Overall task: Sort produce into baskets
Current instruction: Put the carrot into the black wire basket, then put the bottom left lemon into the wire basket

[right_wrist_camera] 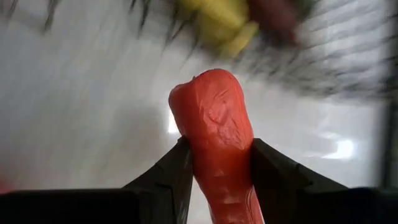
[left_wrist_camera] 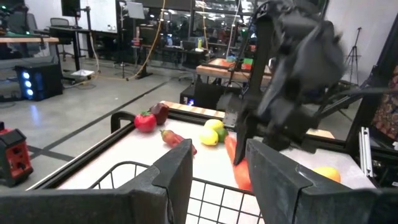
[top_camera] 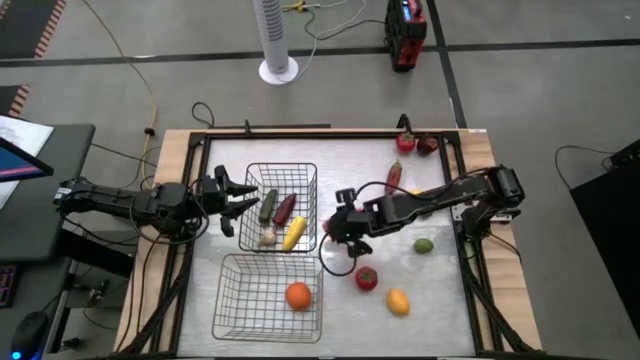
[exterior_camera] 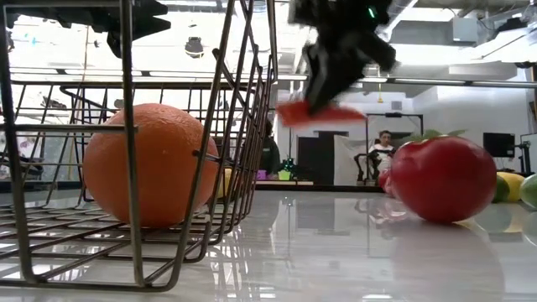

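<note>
- The right tool [right_wrist_camera: 217,171] has its fingers clamped on an elongated red veggie [right_wrist_camera: 214,130], holding it up off the worktop [top_camera: 440,290] just beside the far basket [top_camera: 283,172]. You can see it hanging in the air in the low view.
- The left tool [top_camera: 240,202] sits at the left edge of that far basket with its fingers partly open and nothing between them.
- The far basket holds a green piece [top_camera: 267,206], a dark purple one [top_camera: 285,208], a yellow corn-looking one [top_camera: 294,233] and the pale garlic [top_camera: 267,237].
- The near basket [top_camera: 240,320] has just the orange [top_camera: 298,295] in it.
- Loose on the worktop to the right of the baskets: a tomato [top_camera: 366,278], a yellow-orange round one [top_camera: 398,301] and a green round one [top_camera: 424,245].
- More produce is up near the far right corner: a red pepper-ish piece [top_camera: 394,176], a round red one [top_camera: 405,142] and a dark red one [top_camera: 427,145].
</note>
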Robot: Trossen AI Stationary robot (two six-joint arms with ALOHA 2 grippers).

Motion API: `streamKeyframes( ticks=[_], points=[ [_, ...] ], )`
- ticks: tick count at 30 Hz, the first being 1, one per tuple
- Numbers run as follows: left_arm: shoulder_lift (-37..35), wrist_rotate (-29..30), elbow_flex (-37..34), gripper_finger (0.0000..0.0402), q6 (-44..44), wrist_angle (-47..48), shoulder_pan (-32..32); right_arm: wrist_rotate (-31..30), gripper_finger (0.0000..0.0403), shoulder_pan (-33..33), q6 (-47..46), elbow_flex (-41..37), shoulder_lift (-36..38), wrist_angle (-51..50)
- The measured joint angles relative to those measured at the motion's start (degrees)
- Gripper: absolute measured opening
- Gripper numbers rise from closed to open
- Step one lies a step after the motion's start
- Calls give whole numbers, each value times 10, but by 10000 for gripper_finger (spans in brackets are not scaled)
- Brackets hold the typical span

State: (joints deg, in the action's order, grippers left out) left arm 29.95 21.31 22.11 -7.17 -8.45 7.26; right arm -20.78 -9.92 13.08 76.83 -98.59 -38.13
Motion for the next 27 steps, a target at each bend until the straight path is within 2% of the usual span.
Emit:
streamKeyframes(
  ticks=[4,7,9,13,15,22,27],
  points=[
    [0,0,0,137,0,0,0,-110,173,-8,48,63,0,7],
    [0,0,0,137,0,0,0,-126,176,-8,85,95,1,37],
    [0,2,0,137,0,0,0,-93,177,-6,94,106,1,76],
    [0,5,0,137,-1,0,0,48,188,15,80,108,0,168],
    [0,5,0,137,-1,0,0,96,205,29,67,108,0,189],
    [0,5,0,137,-1,0,0,117,283,58,18,108,0,173],
    [0,5,0,137,-6,0,0,117,303,60,-21,108,1,127]
  ],
)
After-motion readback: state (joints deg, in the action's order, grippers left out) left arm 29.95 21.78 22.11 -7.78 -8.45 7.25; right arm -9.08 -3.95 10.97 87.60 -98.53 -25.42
